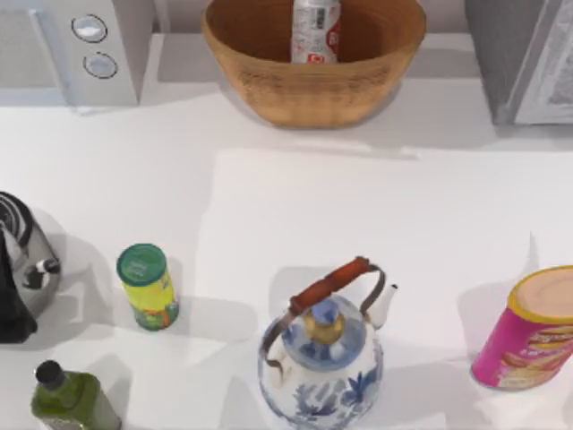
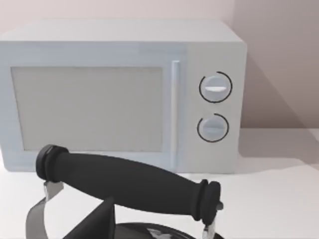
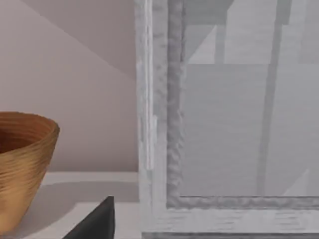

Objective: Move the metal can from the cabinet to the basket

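At the far left of your top view, a dark kettle sits on the white surface, with a green bottle near the front edge just below it. Your left wrist view looks over that kettle's black handle toward the white microwave with its two round knobs; a dark wedge low in this view is all you get of the left end effector, so you cannot tell whether its fingers are spread or pressed together. Moving right, a yellow canister with a green lid stands upright, then a blue-and-white teapot at the front centre. At the back centre, the basket holds the metal can, upright inside it. Further right, a pink snack tube leans near the front edge, and the cabinet stands in the back right corner. Your right wrist view faces the cabinet's framed door panel with the basket's rim beside it; the right end effector's state cannot be told either.
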